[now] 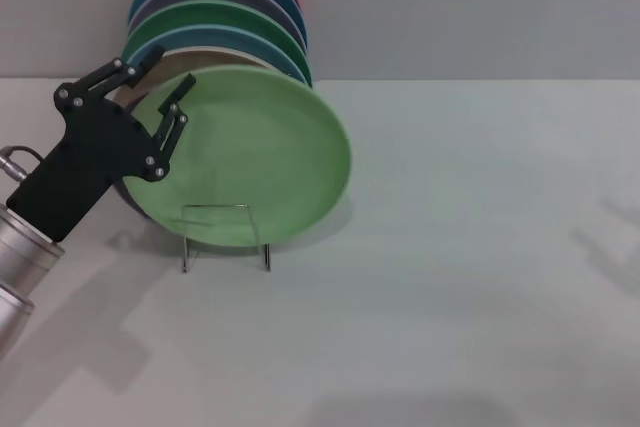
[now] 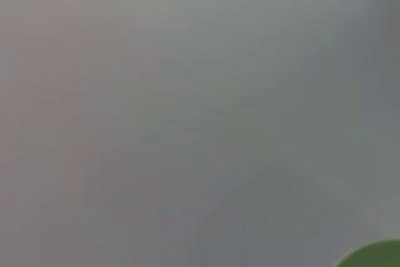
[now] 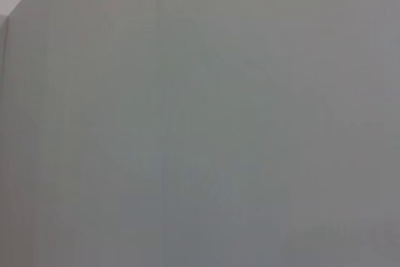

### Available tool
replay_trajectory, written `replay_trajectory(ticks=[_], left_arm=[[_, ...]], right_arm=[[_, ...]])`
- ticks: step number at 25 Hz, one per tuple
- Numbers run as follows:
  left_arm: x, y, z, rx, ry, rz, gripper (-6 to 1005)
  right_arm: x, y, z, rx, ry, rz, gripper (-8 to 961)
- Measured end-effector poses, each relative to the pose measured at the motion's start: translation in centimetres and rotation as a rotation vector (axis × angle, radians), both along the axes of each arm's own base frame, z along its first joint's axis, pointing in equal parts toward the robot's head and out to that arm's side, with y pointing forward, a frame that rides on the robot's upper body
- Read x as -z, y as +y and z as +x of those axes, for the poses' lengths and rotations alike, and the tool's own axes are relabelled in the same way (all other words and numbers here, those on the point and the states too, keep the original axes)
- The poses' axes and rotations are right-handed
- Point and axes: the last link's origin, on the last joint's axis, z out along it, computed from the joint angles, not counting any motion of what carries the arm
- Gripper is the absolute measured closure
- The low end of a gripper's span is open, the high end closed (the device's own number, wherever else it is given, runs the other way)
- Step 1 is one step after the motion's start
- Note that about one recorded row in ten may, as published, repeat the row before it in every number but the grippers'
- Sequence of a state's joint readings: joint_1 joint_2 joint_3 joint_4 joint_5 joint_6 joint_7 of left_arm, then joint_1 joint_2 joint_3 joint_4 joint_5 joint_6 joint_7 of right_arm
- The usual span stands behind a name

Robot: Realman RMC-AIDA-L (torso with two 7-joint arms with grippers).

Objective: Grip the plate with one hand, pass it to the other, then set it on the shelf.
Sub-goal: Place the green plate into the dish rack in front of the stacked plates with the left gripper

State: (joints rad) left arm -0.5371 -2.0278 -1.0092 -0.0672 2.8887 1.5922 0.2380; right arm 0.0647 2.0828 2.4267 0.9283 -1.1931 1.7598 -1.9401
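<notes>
White tabletop (image 1: 450, 297): pale green plate (image 1: 255, 162) stands in wire rack (image 1: 225, 237); left gripper (image 1: 170, 97) at its ten o'clock rim, fingers spread, released.

Head view: even, soft, fairly bright light, no glare on the table (image 1: 450, 297). My left gripper (image 1: 160, 82) and arm throw a soft grey shadow down-left across the table. Rack (image 1: 225, 237) casts a thin faint shadow beside its legs. Two dim shadow smudges at the right edge, source out of view. Plate (image 1: 260, 157) is matte with no hot spots and sharp edges. Left wrist view: flat grey, fully defocused, with a blurred green sliver of the plate (image 2: 375, 256) in one corner. Right wrist view: featureless grey-blue, a paler strip in one corner.
</notes>
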Motion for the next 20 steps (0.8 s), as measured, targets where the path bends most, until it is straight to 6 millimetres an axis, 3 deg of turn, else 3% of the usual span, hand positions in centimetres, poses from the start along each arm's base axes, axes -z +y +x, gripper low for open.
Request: replay_trajectory(ticks=[5,16,20], left_arm=[[0.1,-0.4,-0.3,-0.009,-0.007,-0.001,702],[1.4,-1.5,-0.5,-0.018,0.043,0.051,690],[1.2,-3.4,-0.6,0.0,-0.011,0.08,685]], right_arm=[[-0.1,-0.2,0.1,0.002,-0.006,0.001,290],[-0.1,-0.3,0.1,0.001,-0.009,-0.004,273],[-0.2,-0.4,0.1,0.0,-0.012,-0.001,265]])
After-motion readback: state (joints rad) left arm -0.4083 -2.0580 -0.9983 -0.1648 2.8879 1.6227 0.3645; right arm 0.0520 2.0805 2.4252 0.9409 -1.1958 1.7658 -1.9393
